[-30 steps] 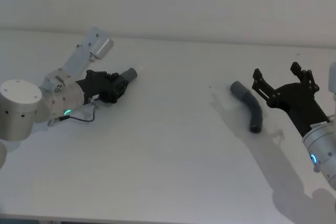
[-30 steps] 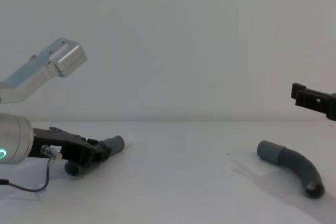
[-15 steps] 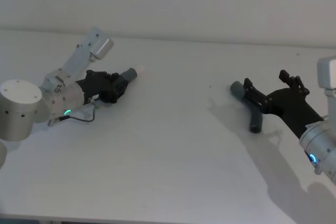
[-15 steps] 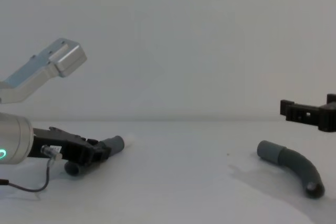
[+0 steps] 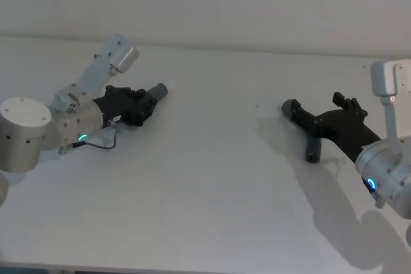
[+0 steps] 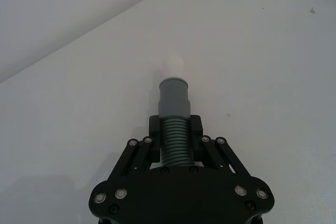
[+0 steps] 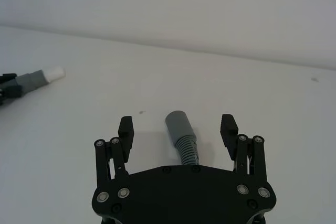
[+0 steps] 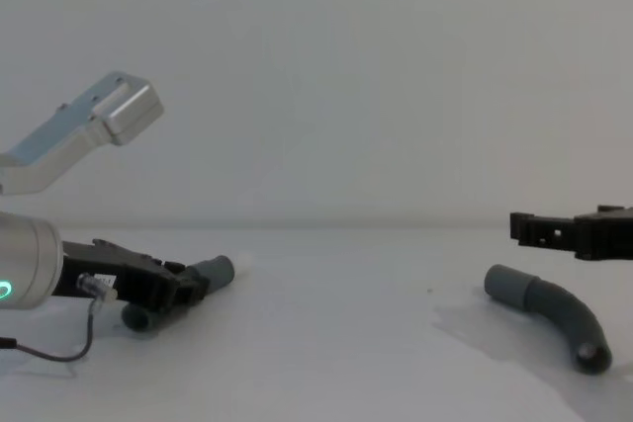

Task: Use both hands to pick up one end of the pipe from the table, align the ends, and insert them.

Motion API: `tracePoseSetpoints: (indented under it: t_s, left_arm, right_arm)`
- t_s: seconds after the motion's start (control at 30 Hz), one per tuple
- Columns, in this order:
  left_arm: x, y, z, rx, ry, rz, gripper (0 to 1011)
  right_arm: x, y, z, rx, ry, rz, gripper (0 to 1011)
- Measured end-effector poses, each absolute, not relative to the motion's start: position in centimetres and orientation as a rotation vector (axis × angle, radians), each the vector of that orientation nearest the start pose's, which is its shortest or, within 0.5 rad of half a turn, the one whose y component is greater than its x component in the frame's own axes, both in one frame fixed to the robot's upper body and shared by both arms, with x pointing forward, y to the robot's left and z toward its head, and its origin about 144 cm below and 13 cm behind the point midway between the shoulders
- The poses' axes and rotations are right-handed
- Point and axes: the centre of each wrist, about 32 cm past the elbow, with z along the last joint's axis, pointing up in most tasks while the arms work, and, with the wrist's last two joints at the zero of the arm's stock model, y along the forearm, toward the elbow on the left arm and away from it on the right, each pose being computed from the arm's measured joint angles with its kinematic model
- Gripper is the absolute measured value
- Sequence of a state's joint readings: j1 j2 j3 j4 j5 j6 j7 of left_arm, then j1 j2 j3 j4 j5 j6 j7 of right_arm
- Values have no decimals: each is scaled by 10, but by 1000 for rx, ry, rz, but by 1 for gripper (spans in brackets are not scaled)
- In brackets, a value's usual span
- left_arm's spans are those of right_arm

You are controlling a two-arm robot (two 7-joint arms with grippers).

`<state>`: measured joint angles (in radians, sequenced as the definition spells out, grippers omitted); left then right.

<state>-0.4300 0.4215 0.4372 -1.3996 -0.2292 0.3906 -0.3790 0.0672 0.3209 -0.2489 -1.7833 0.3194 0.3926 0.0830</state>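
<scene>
The left gripper [image 5: 144,101] pinches the straight hose piece [image 6: 173,99] at the left of the table [image 5: 205,184]. The right gripper [image 7: 177,127], jaws spread wide, hangs over the curved hose piece [image 8: 559,311] lying on the right.

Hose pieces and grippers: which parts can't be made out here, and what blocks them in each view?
Curved hose piece: in the head view the right gripper covers its bend; in the right wrist view the gripper's body hides all but the cuff and some of the ribbed part.
Straight hose piece: in the left wrist view the left gripper hides its rear end.
Right gripper, chest view: cut off by the right edge.
</scene>
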Motion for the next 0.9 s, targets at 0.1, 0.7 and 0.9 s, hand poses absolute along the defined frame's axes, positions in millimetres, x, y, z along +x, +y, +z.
tracePoseSetpoints:
  t_s: [0.1,0.7,0.9]
  left_arm:
    - [554,249,1216,452,20,932,318]
    - [554,249,1216,452,20,933,318]
    - [554,249,1216,452,20,932,318]
  right_arm:
    - [463,-222,1214,-188,144,-1192,1004]
    - [478,-214,1208,-256,210,-1193,1004]
    - [480,-215,1204,-292,213,-1180,1004]
